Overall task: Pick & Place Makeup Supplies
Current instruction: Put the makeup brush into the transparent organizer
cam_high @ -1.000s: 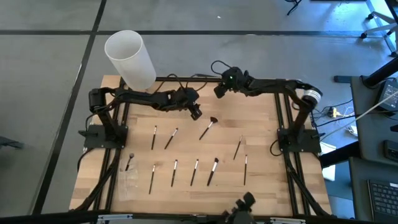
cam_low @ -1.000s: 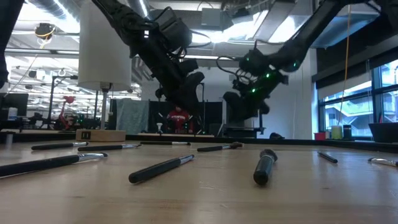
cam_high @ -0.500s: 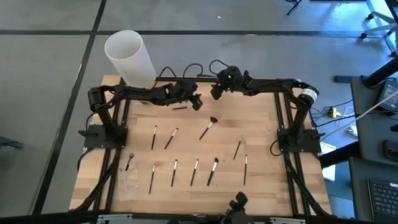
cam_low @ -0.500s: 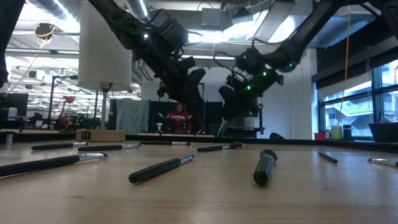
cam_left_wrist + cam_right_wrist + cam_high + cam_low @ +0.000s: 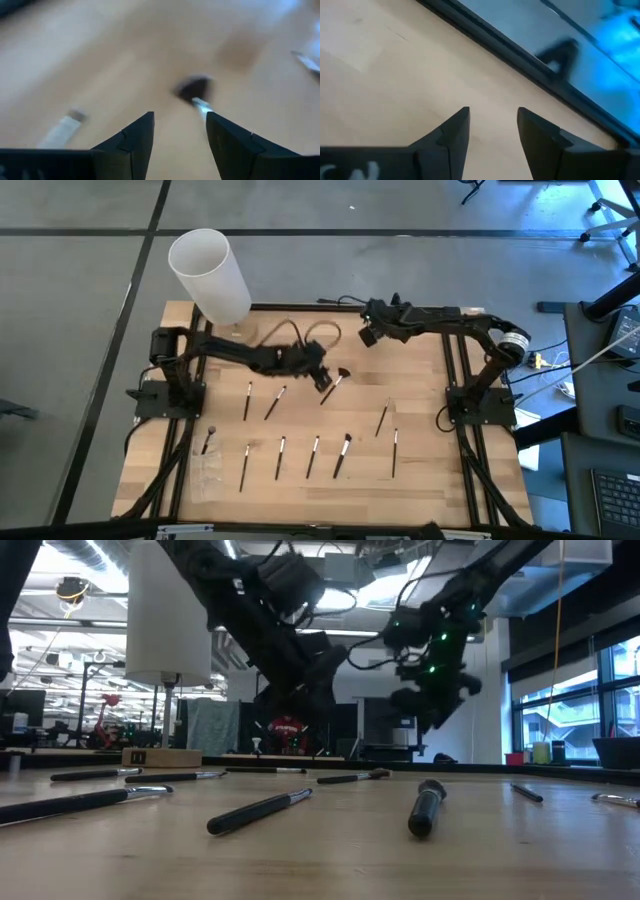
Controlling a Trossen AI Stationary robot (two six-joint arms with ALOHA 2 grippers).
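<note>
Several thin dark-handled makeup brushes lie flat on the wooden table, in a far row (image 5: 275,402) and a near row (image 5: 313,457). The fluffier-headed brush (image 5: 337,381) lies near the table's middle. My left gripper (image 5: 323,381) (image 5: 177,116) is open and hangs just above this brush, whose head (image 5: 196,86) shows ahead of the fingers. It touches nothing. My right gripper (image 5: 369,336) (image 5: 492,110) is open over bare wood near the far edge, raised well above the table in the low view (image 5: 438,705).
A tall white cylinder (image 5: 210,275) stands at the table's far left corner. A thin brush lies at the near left. The dark frame rail (image 5: 520,55) runs along the far edge. Bare wood shows around the table's middle right (image 5: 415,395).
My left gripper first drew back toward the far edge, then swung toward the near edge and down over the fluffy-headed brush. My right gripper moved toward the table's right edge. The brushes on the table have stayed where they were.
</note>
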